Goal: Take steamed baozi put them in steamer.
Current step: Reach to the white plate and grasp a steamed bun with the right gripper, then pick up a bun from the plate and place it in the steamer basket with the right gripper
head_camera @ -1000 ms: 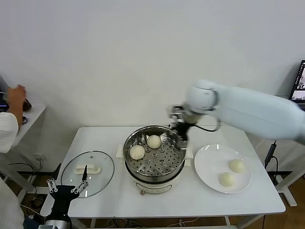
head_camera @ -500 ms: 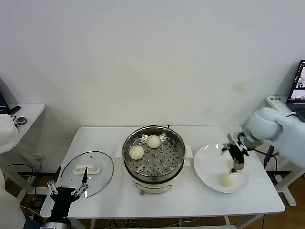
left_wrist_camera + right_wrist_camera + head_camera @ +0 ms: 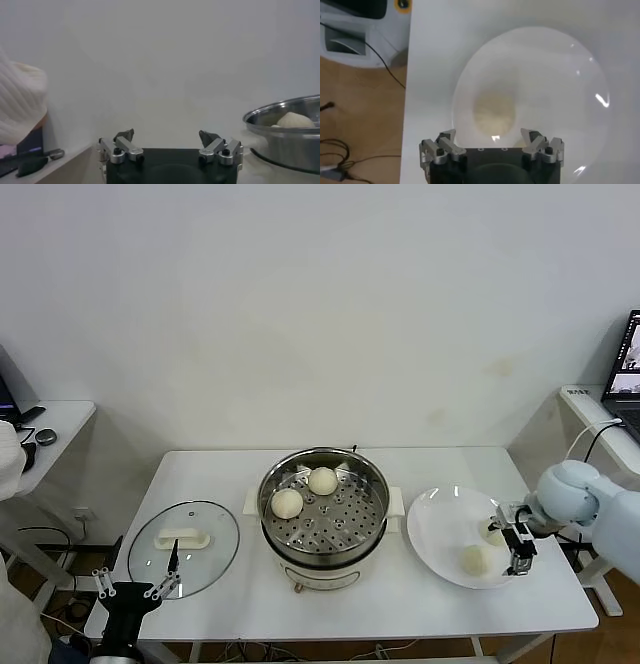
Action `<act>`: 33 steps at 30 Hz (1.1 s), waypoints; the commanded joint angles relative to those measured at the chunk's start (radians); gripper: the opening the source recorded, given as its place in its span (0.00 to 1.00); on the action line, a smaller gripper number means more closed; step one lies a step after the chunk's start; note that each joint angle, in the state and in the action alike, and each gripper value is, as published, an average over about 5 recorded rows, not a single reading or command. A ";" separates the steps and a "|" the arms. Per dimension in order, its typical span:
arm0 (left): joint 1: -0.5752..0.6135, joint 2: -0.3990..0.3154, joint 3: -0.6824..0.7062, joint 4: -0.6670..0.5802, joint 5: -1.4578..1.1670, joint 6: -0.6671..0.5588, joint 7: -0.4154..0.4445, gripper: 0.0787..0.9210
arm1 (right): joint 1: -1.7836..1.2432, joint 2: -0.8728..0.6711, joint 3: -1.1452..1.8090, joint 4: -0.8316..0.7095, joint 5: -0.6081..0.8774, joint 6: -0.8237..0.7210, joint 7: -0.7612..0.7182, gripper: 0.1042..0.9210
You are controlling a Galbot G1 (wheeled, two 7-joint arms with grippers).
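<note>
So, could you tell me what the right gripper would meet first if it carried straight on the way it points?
Probably a baozi on the white plate: the open right gripper points down at it, though the depth is unclear.

Your right gripper [image 3: 492,146] hangs with its jaws spread wide above the white plate [image 3: 555,75] on the table [image 3: 435,40]. One steamed baozi [image 3: 493,114] lies on the plate, just beyond the fingers [image 3: 446,144].

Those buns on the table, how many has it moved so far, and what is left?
Two steamed baozi already sit in the steamer. The right gripper, open, hovers over the plate, where two baozi wait. The left gripper idles near the glass lid.
</note>
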 commanded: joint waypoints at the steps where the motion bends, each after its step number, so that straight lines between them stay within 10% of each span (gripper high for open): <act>1: -0.001 -0.002 0.000 0.005 0.001 0.000 0.000 0.88 | -0.089 0.077 0.063 -0.092 -0.045 0.021 0.058 0.88; 13: 0.000 -0.005 -0.007 0.001 0.002 0.000 -0.001 0.88 | -0.067 0.162 0.033 -0.124 -0.035 -0.007 0.062 0.86; 33: 0.000 -0.004 -0.013 -0.026 -0.004 0.003 -0.003 0.88 | 0.238 0.066 -0.106 -0.065 0.113 -0.018 -0.058 0.53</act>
